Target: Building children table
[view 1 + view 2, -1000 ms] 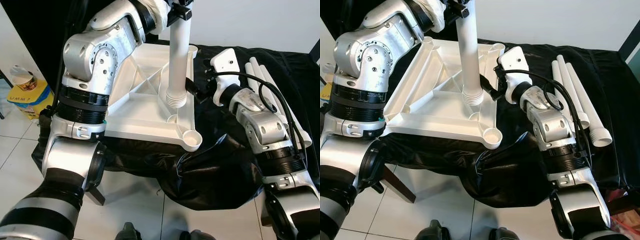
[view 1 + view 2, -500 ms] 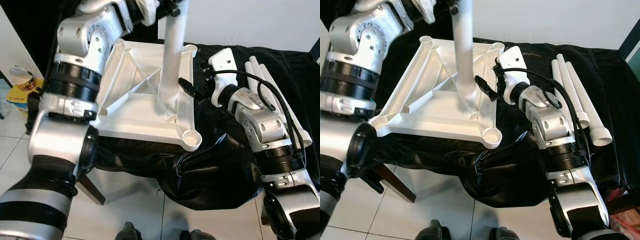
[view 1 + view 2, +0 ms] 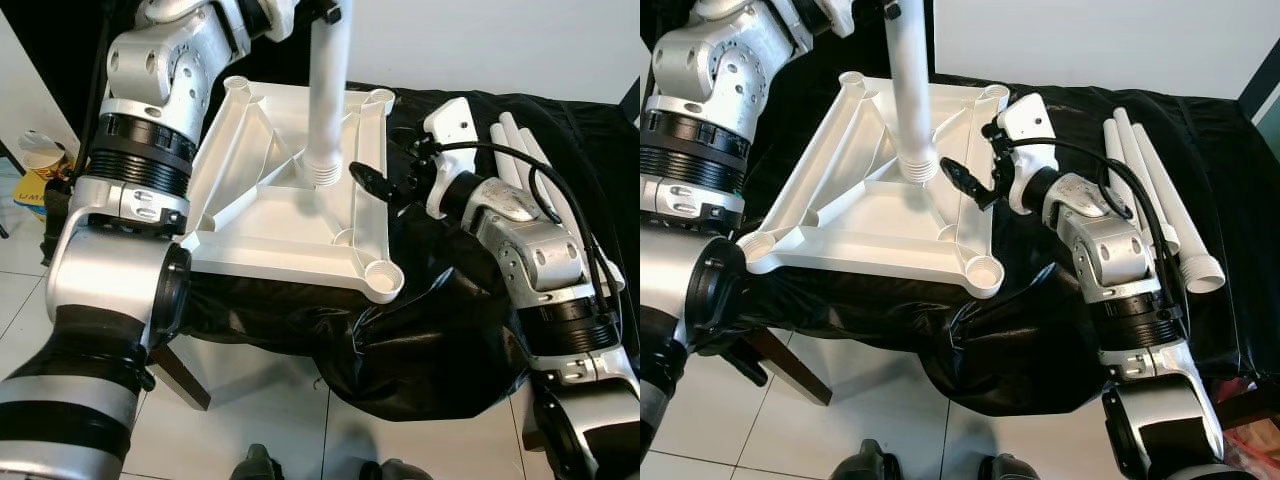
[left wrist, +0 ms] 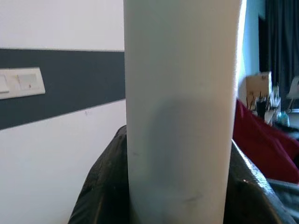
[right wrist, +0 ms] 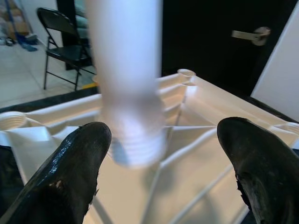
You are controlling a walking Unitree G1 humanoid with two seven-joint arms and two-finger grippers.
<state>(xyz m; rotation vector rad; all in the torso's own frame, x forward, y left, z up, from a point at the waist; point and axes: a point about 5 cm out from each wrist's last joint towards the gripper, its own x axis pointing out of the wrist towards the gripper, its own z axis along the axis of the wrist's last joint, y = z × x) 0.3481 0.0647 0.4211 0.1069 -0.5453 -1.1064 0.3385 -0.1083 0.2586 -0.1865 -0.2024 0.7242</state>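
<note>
Spare legs (image 3: 1150,190) on black cloth (image 3: 1040,330), yellow tub (image 3: 40,180) by floor.

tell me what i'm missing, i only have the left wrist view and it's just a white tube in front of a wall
Observer: The left gripper holds that table leg upright, its threaded end over the middle of the upturned white tabletop.
Operator: is it in a socket
Observer: No, the corner socket nearest the robot stands empty.
Operator: where's the right arm
Observer: The right gripper is open beside the leg's threaded end, not touching it.
Operator: more legs?
Observer: Spare legs lie on the black cloth to the robot's right.
</note>
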